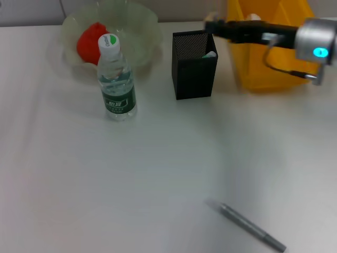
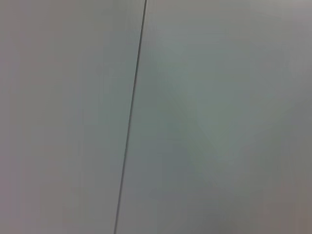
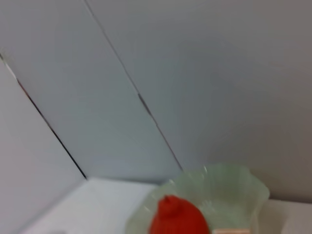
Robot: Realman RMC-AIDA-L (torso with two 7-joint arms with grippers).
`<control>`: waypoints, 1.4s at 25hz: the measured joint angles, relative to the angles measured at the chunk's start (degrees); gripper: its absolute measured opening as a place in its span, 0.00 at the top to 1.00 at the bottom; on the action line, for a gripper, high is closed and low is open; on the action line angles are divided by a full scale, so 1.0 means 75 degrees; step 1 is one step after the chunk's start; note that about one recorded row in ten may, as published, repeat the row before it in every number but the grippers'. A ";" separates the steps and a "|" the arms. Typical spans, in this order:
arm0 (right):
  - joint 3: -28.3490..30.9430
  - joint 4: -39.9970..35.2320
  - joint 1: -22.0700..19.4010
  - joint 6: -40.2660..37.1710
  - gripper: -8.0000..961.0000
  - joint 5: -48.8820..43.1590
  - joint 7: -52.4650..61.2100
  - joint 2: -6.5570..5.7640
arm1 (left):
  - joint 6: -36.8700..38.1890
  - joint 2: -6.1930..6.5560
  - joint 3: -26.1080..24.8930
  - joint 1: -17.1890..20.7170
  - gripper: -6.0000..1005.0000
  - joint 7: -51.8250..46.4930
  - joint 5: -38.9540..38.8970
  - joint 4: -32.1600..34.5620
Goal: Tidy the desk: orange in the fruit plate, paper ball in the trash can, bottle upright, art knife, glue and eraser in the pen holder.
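The grey knife (image 1: 247, 225) lying near the front of the bench (image 1: 158, 174), well apart from everything else, looks like the piece left to stow: slim, stiff and probably light, with a smooth barrel likely to roll, so a grip across its middle seems safest. It is a thin pen-like stick with a paler tip. The right pincer (image 1: 210, 25) hovers over the black mesh holder (image 1: 194, 66), beside the yellow bin (image 1: 266, 52); whether it is wide or narrow I cannot tell. The bottle (image 1: 116, 79) stands upright before the plate (image 1: 142, 39), which holds the orange (image 1: 89, 42). The left arm is out of sight.
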 joint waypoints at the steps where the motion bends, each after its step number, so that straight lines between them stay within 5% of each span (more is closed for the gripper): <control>1: -0.0502 0.0158 0.0249 0.0568 0.72 0.0001 0.0003 0.0000 | 0.0008 -0.0001 -0.0008 0.0066 0.48 -0.0006 -0.0004 0.0000; 7: -0.1262 0.0229 0.0501 0.1414 0.72 0.0015 0.0045 0.0019 | 0.0194 -0.0004 -0.0157 0.0270 0.48 -0.0021 -0.0091 -0.0008; 18: -0.1578 0.0206 0.0516 0.1246 0.65 -0.0052 0.0478 -0.0028 | 0.0405 0.0000 -0.0279 0.0392 0.49 0.0011 -0.0263 -0.0187; 22: -0.1660 0.0136 0.0456 0.1178 0.45 -0.0053 0.0594 -0.0031 | 0.0412 0.0000 -0.0279 0.0391 0.49 0.0012 -0.0263 -0.0188; 28: -0.2173 -0.1295 0.0067 -0.0326 0.28 -0.0306 0.1471 -0.0032 | 0.0429 0.0001 -0.0263 0.0382 0.49 0.0007 -0.0263 -0.0187; 35: -0.2934 -0.3392 -0.0019 -0.1903 0.28 -0.2354 0.4034 -0.0045 | 0.0437 0.0016 -0.0271 0.0343 0.49 -0.0024 -0.0260 -0.0187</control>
